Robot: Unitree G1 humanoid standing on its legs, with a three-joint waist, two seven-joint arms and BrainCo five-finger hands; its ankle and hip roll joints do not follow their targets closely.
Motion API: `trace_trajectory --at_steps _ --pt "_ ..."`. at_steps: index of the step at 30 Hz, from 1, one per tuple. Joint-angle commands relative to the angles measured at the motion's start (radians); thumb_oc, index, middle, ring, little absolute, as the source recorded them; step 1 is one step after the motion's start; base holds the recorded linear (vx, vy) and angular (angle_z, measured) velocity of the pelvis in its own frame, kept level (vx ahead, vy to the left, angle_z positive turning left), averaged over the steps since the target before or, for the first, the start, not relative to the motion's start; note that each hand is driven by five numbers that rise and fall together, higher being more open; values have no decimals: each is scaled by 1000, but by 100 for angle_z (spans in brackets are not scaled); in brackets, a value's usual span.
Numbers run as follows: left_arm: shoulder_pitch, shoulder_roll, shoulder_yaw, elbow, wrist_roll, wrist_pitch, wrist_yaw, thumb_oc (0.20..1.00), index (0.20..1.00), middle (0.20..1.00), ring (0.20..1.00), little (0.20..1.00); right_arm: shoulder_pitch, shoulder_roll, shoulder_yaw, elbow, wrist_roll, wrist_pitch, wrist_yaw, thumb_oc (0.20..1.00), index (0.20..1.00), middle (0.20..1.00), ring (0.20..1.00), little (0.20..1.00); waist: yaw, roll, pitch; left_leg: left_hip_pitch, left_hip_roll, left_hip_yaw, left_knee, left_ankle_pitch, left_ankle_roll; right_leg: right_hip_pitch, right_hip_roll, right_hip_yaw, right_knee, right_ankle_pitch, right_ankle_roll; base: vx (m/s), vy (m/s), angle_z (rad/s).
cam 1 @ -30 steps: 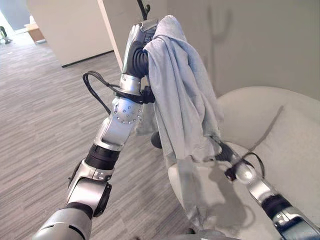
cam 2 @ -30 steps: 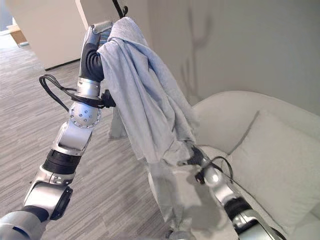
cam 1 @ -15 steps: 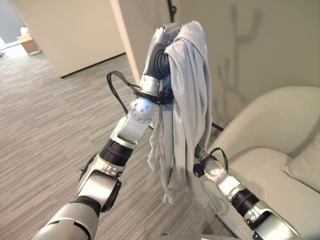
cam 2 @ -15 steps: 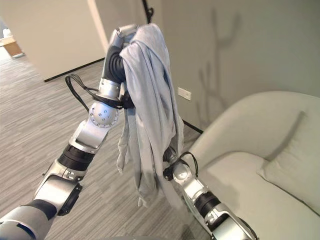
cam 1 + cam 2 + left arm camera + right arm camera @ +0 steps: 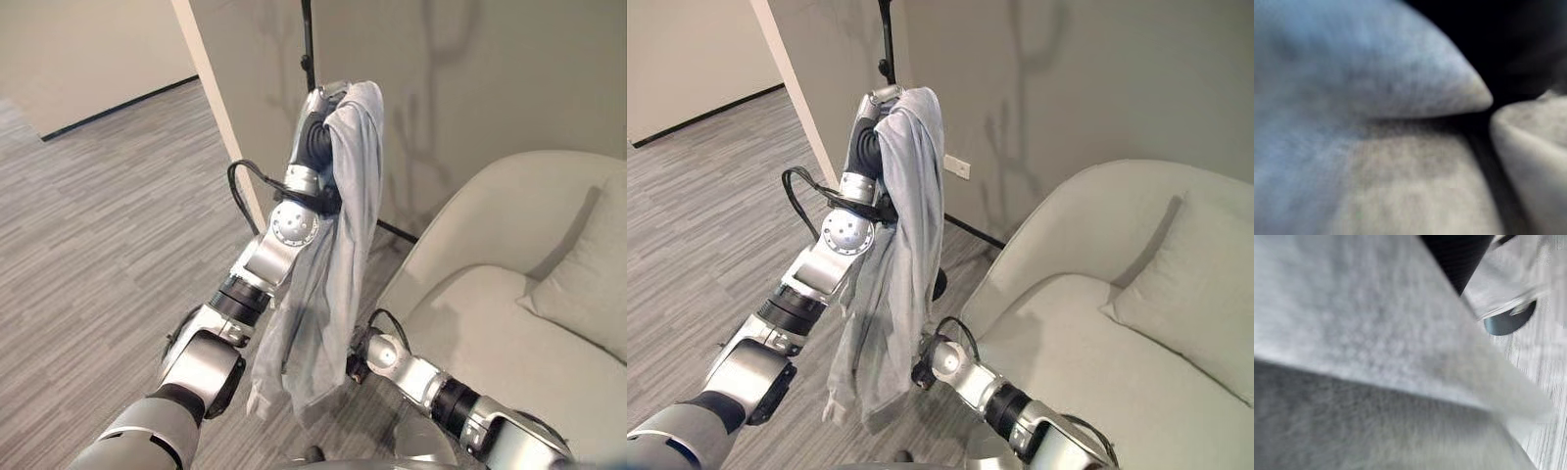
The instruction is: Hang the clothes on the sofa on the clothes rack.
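- Eye views: soft, even indoor light; no glare.
- Wall (image 5: pixel 509 78): faint branching shadow, upper right.
- Sofa (image 5: pixel 1087 323): mild shading in the seat.
- Wrist views: cloth (image 5: pixel 1352 122) out of focus; dark patch at top.

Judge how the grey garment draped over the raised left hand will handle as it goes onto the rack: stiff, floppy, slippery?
Likely floppy: the grey garment hangs from the left hand in long loose folds. Probably light, since one raised hand carries it with little visible strain. It may slide off, being draped rather than visibly pinched; the rack's pole stands close behind.
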Motion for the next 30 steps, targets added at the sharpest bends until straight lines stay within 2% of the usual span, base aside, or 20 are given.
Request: trace_trajectory --at_steps 1,5,6,7,9,13,14,16,17,19,20,21,22,24,25,26,27,28,29,30 --pt "-183 -48 -11 15 -20 -55 27 200 200 200 200 200 -54 77 46 32 17 -32 -9 200 200 200 200 200 -52 19 6 117 -95 -33 -19 -2 -84 -116 81 -43 12 226 -52 64 25 94" --pt "-183 -48 -11 15 -20 -55 27 200 200 200 200 200 -54 77 46 32 17 -32 -9 200 200 200 200 200 -52 16 6 114 -97 -33 -19 3 -84 -118 79 -43 10 232 -52 26 8 38" --pt "-205 -64 -37 18 -24 -52 16 200 200 200 200 200 -65 69 53 69 6 -32 -20 200 200 200 200 200 -68 8 15 140 -105 -53 -19 -1 -75 -152 95 -29 -41 234 -56 473 -31 -44" --pt "-197 -38 -45 -26 -3 -44 -12 200 200 200 200 200 -77 66 47 127 -41 -45 -7 200 200 200 200 200 -43 25 14 168 -87 -25 -19 -9 -79 -132 30 -173 -136 222 -51 530 -53 -25" --pt "-193 -22 -34 -32 6 -40 -11 200 200 200 200 200 -58 49 44 135 -63 -52 -3 200 200 200 200 200 -29 25 -10 167 -90 -11 -19 -7 -80 -89 28 -193 -163 211 -55 348 -95 -50" --pt "-186 4 -25 -32 18 -33 -8 200 200 200 200 200 -30 19 25 130 -53 -53 -4 200 200 200 200 200 -30 39 -43 189 -71 -8 -19 33 -84 -67 39 -205 -159 225 -42 251 -75 -22" --pt "-193 33 -31 -32 33 -19 -13 200 200 200 200 200 0 -5 -27 162 -61 -58 -10 200 200 200 200 200 -31 32 -78 206 -44 20 20 90 -103 -29 24 -237 -172 221 -44 312 -122 0" --pt "-181 53 -12 -55 43 -8 -12 200 200 200 200 200 16 -49 -111 205 -83 -64 -48 200 200 200 200 200 -22 -8 -95 157 -9 81 166 91 -120 31 -26 -265 -211 227 -30 322 -160 13" --pt "-164 63 15 -83 56 3 -11 200 200 200 200 200 35 -70 -179 245 -87 -62 -82 200 200 200 200 200 -10 -39 -98 123 23 121 285 84 -126 64 -66 -278 -232 235 -22 278 -149 36" --pt "-130 76 54 -118 80 15 -10 200 200 200 200 200 57 -97 -267 300 -81 -58 -126 200 200 200 200 200 21 -99 -94 31 66 153 517 38 -156 134 -123 -289 -276 241 -16 286 -144 44" --pt "-112 77 75 -127 89 17 -8 200 200 200 200 200 69 -108 -309 301 -68 -58 -148 200 200 200 200 200 24 -119 -93 -6 108 177 571 26 -159 163 -136 -290 -296 243 -14 283 -72 28" --pt "-99 84 81 -132 94 21 -5 200 200 200 200 200 84 -123 -352 300 -49 -48 -163 200 200 200 200 200 27 -118 -91 -27 154 192 587 17 -159 188 -136 -292 -304 239 -13 294 15 19" --pt "-92 95 91 -132 97 29 4 200 200 200 200 200 95 -145 -393 288 -35 -42 -178 200 200 200 200 200 30 -116 -95 -41 179 194 543 19 -156 204 -136 -286 -304 233 -11 280 59 17" --pt "-80 111 104 -127 101 35 11 200 200 200 200 200 123 -190 -446 252 -55 -39 -189 200 200 200 200 200 27 -107 -113 -60 181 176 432 21 -153 220 -129 -265 -304 232 -7 304 113 16" --pt "-73 119 110 -136 103 36 10 200 200 200 200 200 150 -203 -474 223 -66 -36 -188 200 200 200 200 200 24 -94 -127 -49 171 168 334 28 -148 226 -124 -249 -304 233 -5 462 241 11" --pt "-70 135 115 -140 99 39 11 200 200 200 200 200 180 -221 -508 179 -80 -37 -184 200 200 200 200 200 28 -75 -140 -62 166 123 145 26 -129 236 -115 -217 -304 229 -6 358 192 14" --pt "-69 134 114 -141 98 39 11 200 200 200 200 200 183 -222 -509 176 -81 -36 -184 200 200 200 200 200 31 -76 -141 -48 161 128 122 37 -129 238 -117 -214 -304 228 -5 480 264 4" --pt "-64 152 109 -123 92 40 10 200 200 200 200 200 196 -225 -506 151 -97 -34 -173 200 200 200 200 200 48 -64 -149 -73 172 60 -10 47 -117 258 -118 -171 -295 215 -9 261 126 -1" --pt "-64 151 108 -122 92 40 11 200 200 200 200 200 197 -225 -506 150 -97 -34 -173 200 200 200 200 200 50 -64 -149 -68 172 63 -16 49 -117 259 -117 -169 -294 213 -9 385 186 -28" --pt "-64 156 111 -119 93 40 10 200 200 200 200 200 199 -221 -500 151 -106 -35 -170 200 200 200 200 200 65 -66 -148 -120 182 6 -19 26 -113 273 -127 -133 -288 207 -9 196 75 -44"
